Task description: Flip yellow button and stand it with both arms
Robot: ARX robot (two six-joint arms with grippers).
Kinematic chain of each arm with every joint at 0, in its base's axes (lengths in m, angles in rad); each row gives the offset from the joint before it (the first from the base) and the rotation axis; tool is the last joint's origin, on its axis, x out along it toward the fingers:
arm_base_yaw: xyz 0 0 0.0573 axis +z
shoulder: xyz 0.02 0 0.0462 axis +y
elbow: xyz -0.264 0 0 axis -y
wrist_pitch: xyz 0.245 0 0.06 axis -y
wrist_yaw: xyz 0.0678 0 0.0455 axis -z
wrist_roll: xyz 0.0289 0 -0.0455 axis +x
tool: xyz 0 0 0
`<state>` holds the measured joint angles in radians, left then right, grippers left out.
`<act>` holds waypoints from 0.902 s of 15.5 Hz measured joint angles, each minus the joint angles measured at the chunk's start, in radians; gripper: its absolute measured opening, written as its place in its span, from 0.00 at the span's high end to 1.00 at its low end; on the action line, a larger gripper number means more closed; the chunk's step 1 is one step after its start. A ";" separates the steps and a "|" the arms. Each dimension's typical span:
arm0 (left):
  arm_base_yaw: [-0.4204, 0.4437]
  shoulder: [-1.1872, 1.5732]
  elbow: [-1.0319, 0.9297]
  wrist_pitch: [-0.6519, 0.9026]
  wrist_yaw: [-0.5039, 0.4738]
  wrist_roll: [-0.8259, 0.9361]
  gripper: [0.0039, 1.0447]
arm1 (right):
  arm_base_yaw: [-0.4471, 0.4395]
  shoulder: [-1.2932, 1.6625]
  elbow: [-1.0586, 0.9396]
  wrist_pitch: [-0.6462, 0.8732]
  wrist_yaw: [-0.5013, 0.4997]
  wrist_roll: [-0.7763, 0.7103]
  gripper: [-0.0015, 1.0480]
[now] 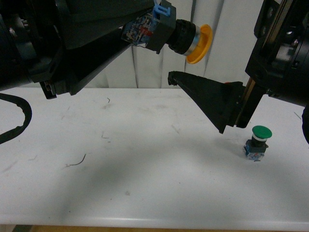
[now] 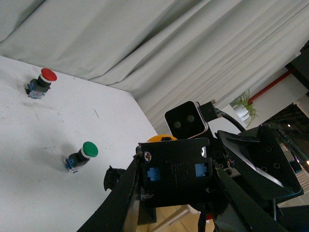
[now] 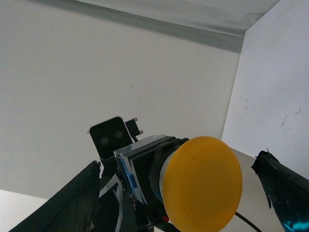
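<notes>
The yellow button [image 1: 190,39] is held high above the table, lying sideways, with its yellow-orange cap toward the right arm. My left gripper [image 1: 147,33] is shut on its black and blue block base [image 2: 176,171]. In the right wrist view the cap [image 3: 200,186] faces the camera. My right gripper [image 3: 178,163] is open, with a finger on either side of the cap and not touching it. One right finger [image 1: 207,99] reaches just under the cap in the front view.
A green-capped button [image 1: 258,141] stands upright on the white table [image 1: 145,169] at the right. It also shows in the left wrist view [image 2: 82,155]. A red-capped button [image 2: 41,82] stands farther off. A white curtain hangs behind the table.
</notes>
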<state>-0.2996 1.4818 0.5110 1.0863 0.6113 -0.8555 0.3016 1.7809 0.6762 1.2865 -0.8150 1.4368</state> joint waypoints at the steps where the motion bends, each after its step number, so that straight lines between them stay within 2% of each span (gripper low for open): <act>1: 0.000 0.000 0.000 0.001 0.000 0.000 0.67 | 0.000 0.000 0.006 0.000 0.005 -0.002 0.07; 6: -0.005 0.000 0.002 0.014 0.000 -0.001 0.67 | -0.001 -0.002 0.025 -0.009 0.031 -0.002 0.59; 8: -0.005 0.000 0.002 0.009 0.008 -0.006 0.68 | -0.001 -0.003 0.025 -0.003 0.034 0.005 0.65; 14: -0.006 0.000 0.002 0.003 0.008 -0.006 0.68 | -0.003 -0.003 0.025 -0.004 0.034 0.011 0.65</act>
<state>-0.3054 1.4818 0.5125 1.0889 0.6189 -0.8616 0.2985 1.7782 0.7013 1.2827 -0.7807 1.4475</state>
